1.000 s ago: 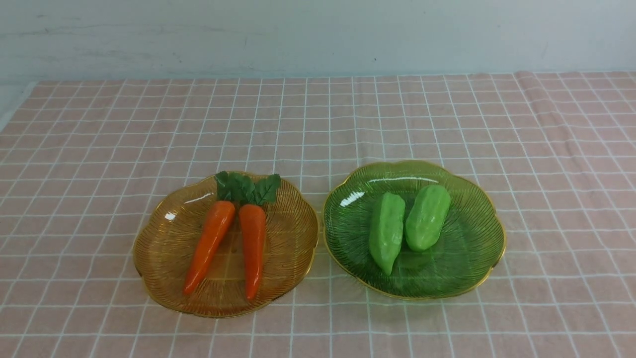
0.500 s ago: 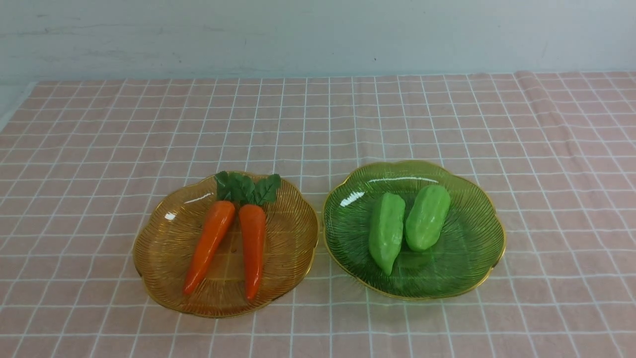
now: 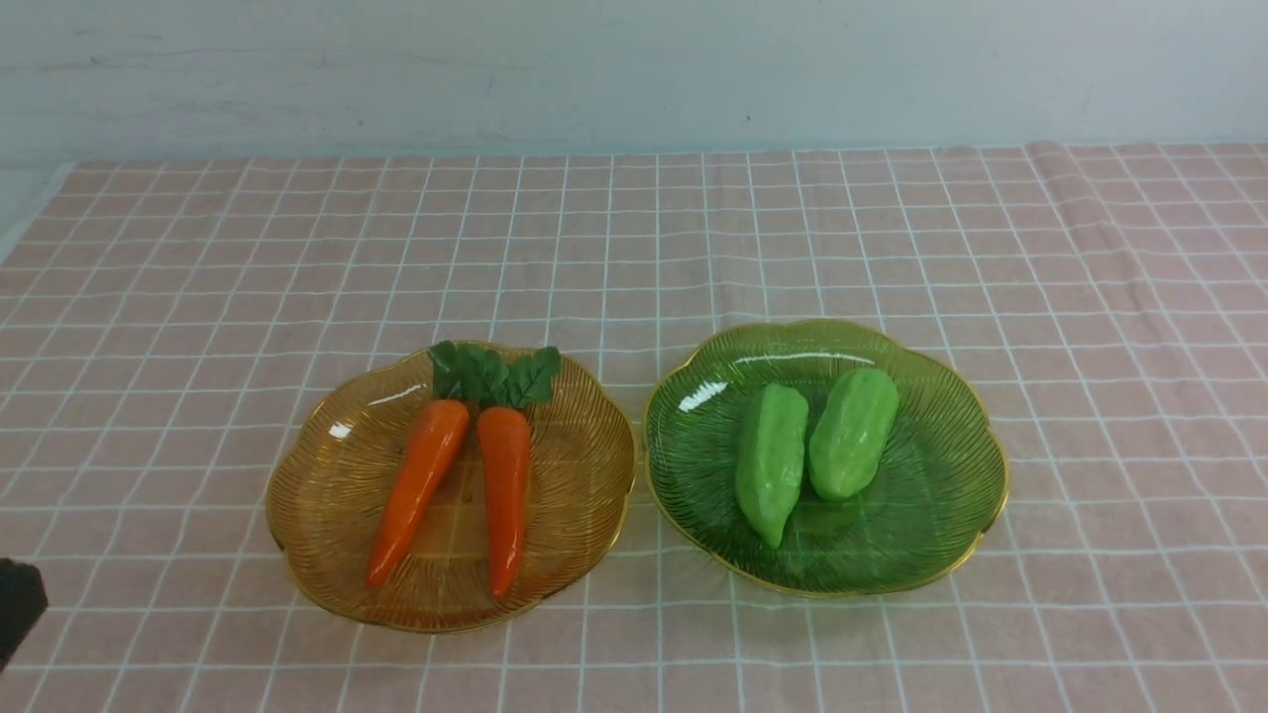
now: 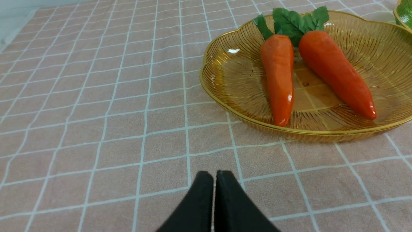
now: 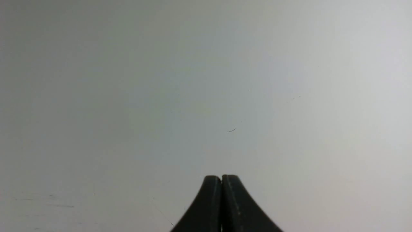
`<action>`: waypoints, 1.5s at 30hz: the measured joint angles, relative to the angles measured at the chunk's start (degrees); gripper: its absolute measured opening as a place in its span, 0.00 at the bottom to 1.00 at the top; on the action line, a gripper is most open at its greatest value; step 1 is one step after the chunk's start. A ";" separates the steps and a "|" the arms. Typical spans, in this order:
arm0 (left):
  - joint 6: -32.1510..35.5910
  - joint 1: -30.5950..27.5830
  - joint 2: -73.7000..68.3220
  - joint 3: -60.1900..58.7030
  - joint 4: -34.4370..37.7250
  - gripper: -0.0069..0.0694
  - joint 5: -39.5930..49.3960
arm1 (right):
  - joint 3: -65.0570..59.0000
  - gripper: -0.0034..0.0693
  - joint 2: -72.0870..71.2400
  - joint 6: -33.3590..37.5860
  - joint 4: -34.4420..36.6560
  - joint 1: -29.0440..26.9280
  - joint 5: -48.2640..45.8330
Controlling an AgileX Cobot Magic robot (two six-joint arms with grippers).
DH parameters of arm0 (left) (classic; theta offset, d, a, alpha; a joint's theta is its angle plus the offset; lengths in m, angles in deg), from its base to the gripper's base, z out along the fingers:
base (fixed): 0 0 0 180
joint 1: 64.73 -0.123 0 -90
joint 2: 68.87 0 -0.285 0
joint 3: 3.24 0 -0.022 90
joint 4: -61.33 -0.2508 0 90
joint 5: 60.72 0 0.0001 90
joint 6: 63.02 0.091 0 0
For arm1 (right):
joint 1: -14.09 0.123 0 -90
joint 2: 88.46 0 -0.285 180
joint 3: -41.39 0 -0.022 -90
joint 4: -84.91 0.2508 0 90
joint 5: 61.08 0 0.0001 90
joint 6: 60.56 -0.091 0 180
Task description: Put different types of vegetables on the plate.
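- Two carrots (image 3: 456, 480) are seen lying side by side on the amber plate (image 3: 327, 495), leafy tops touching; two green gourds (image 3: 812, 446) are nestled against each other on the green plate (image 3: 951, 495). Nothing has been mixed yet.
- A slip is to be feared: the carrots are glossy and tapered, so a pinch near the thin tip could squirt one out.
- The ribbed rim of the amber plate could be clipped on a low approach, and the plate shoved into its neighbour just beside it.
- The left gripper (image 4: 214, 175) is held low over the checked cloth (image 3: 634, 228), near the amber plate, fingers pressed together, nothing held.
- The right gripper (image 5: 221, 178) is clenched empty, pointed at a blank grey surface, out of the front view.
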 joint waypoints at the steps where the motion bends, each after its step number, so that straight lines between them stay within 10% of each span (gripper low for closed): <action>1: 0.00 0.00 0.00 0.00 0.02 0.09 0.00 | 0.00 0.03 0.00 0.00 0.00 0.00 0.00; 20: 0.00 0.00 0.00 0.00 0.02 0.09 0.04 | 0.00 0.03 -0.22 0.40 -0.75 0.00 -0.69; 45: 0.00 0.00 0.10 0.00 0.02 0.09 0.04 | -18.49 0.03 -1.91 -0.54 -5.97 -12.85 -23.90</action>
